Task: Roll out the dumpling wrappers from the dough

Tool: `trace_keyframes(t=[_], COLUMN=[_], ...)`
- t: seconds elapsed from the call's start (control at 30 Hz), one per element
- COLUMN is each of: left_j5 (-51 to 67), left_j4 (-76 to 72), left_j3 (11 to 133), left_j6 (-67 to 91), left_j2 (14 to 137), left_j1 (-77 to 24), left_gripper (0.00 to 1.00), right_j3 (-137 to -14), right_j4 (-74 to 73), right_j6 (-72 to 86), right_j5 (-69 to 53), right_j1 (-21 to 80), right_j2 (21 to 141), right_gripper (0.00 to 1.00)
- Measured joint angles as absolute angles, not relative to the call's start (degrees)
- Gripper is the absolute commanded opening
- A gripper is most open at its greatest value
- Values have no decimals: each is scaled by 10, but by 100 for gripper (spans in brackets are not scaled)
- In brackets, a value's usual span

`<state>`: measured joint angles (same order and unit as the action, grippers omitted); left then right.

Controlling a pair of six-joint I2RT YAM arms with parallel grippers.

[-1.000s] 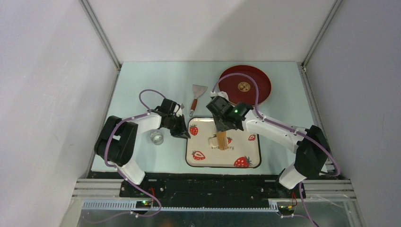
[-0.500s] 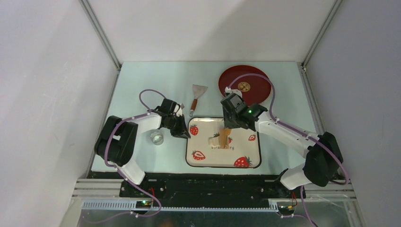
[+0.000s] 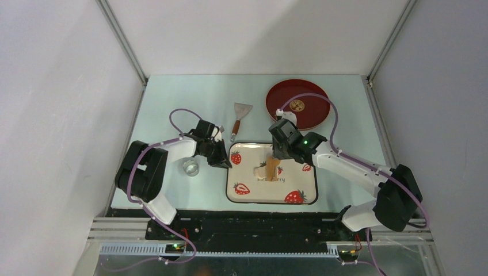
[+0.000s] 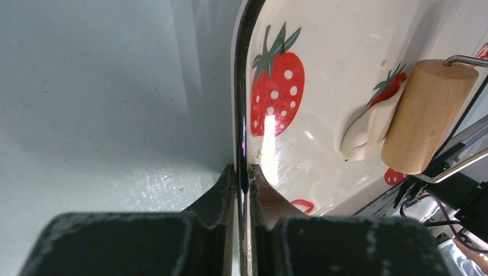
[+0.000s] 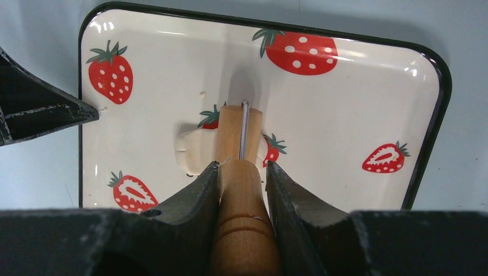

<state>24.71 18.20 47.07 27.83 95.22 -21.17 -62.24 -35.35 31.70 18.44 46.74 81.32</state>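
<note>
Meanwhile, the dough (image 5: 190, 150), a soft lump judged light, sticky and easily torn, is seen partly under the wooden roller (image 5: 236, 129) at the middle of the strawberry tray (image 5: 345, 109), and is best worked through the roller rather than gripped. The roller's handle is clamped by the right gripper (image 5: 241, 172), and the tray's rim is pinched by the left gripper (image 4: 241, 175). Nothing else is held by the tray, and the small central mark on the red plate (image 3: 313, 95) cannot be identified.

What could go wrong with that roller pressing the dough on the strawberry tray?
The left gripper pinches the tray only by its thin rim; a hard push might slide it loose. The roller, held by the right gripper, covers just part of the dough, so it may shove the lump sideways or flatten it unevenly. Dough might also stick to the wood.
</note>
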Motion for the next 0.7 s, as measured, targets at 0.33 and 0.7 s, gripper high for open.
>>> trace_keyframes(t=[0.33,0.7], left_j5=[246,248], left_j4=[182,179], left_j3=[471,468], left_j6=[280,285], left_j2=[952,952], left_j1=[-212,-208], left_gripper=[0,0], right_j3=[-584,-548], right_j4=[-334,-324], right_j6=[356,392], right_j5=[154,145], right_j1=[427,406], right_j2=[782,747], right_gripper=[0,0])
